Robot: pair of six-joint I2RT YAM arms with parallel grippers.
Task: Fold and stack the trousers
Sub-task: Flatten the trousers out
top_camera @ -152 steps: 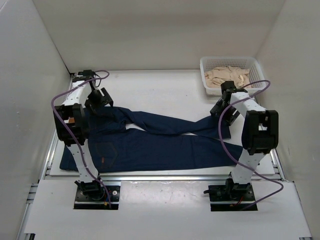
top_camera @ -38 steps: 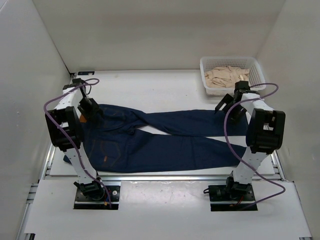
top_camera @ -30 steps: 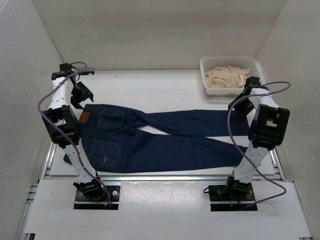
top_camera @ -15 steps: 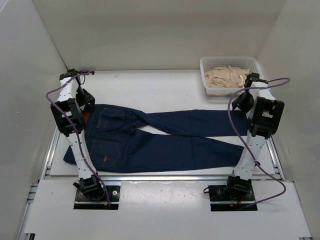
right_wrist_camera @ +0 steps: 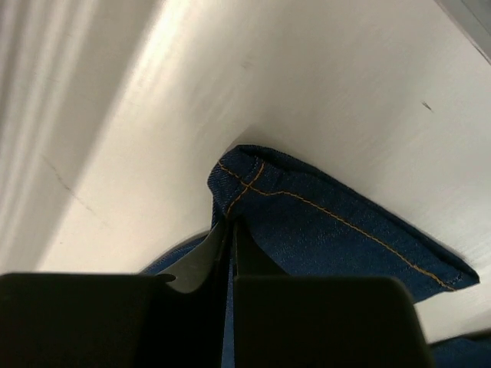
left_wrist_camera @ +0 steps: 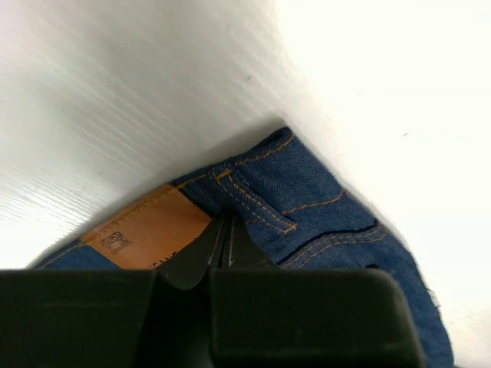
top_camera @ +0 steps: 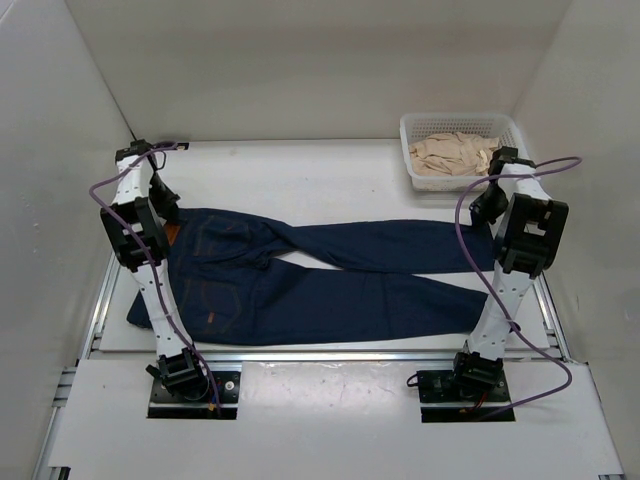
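— Where are the jeans (top_camera: pixel 330 275)?
— Spread flat on the white table (top_camera: pixel 300 175), across the middle of the overhead view. The waistband is at the left and both legs run off to the right. The far leg reaches toward the right edge, and the near one lies along the lower side.

— What about the left hand (left_wrist_camera: pixel 224 234)?
— It's at the upper left corner of the jeans. In its own camera the two fingers are pressed together, pinching the waistband edge. They sit just beside the tan leather patch (left_wrist_camera: pixel 142 230) and under a belt loop (left_wrist_camera: pixel 257 203).

— And the right hand (right_wrist_camera: pixel 229 230)?
— Over at the right of the frame, at the end of the far leg. It is clenched too, with the hem corner (right_wrist_camera: pixel 234 172) caught between its fingers. Orange stitching shows just above the tips.

— Anything else on the table?
— A white basket (top_camera: pixel 455 117) in the upper right corner, with beige cloth (top_camera: pixel 452 152) in it. It sits apart from the jeans.
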